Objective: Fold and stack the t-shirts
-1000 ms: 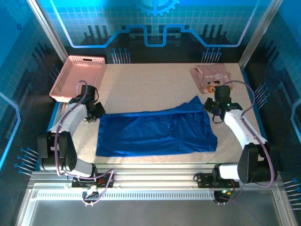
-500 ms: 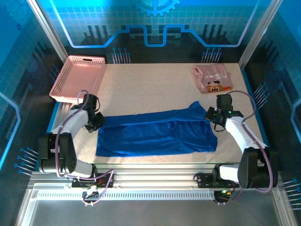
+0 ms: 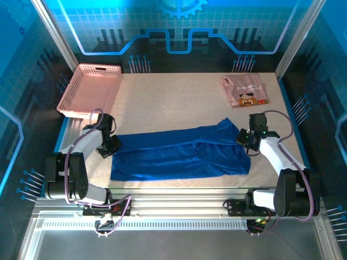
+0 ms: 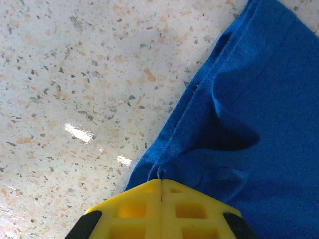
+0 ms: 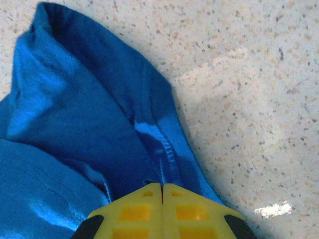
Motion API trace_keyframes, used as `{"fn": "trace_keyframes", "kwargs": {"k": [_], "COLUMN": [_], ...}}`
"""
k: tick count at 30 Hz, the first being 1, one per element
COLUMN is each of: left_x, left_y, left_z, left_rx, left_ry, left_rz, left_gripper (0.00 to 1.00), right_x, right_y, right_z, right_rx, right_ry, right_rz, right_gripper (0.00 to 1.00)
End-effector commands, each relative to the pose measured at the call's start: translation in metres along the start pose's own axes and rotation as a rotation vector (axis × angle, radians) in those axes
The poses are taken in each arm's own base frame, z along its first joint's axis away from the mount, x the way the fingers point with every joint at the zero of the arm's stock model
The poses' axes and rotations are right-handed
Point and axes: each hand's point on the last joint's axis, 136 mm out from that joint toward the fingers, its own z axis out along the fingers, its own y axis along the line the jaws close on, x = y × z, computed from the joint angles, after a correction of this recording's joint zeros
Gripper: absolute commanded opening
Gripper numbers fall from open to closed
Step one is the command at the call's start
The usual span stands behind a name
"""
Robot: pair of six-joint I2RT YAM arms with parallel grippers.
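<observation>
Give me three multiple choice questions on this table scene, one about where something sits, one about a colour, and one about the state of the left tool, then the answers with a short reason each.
1. Where on the table is the pink basket?
A) near right corner
B) far left corner
C) centre

2. What colour is the shirt spread across the near half of the table?
A) white
B) green
C) royal blue

3. How is the left tool?
A) shut on that shirt's edge
B) wide open over bare table
C) holding the basket

Answers:
1 B: the top view shows it at the far left corner.
2 C: the cloth reads royal blue in the top view.
3 A: its yellow fingers meet with the hem pinched between them.
</observation>
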Motion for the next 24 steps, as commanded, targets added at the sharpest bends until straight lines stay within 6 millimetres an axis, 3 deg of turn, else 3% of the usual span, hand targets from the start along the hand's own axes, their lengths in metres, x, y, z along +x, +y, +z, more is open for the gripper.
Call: {"fn": "trace_keyframes", "kwargs": {"k": [1,10,24], "left_x": [-0.002,-0.005,-0.005], "left_y": [0.010,0.010,0.009], "left_z": [0.000,0.012,0.018], "left_rx": [-0.041,-0.067,-0.087], "left_ry": [-0.020,0.002,0.031], "left_rz": [-0.019,-0.004,-0.007], "left_gripper": [0.00,0.00,0.03], "right_x": [0.015,0.050,0.081], "right_y": [-0.009,-0.015,-0.028], "right_z": [-0.003,-0.010,0.006], "right_rx": [0.005,-0.008,0.067], "right_ry": [0.029,0.056,0.167], "right_rz": [0.054,0.112,0.156], "right_gripper": [0.00,0.00,0.00]}}
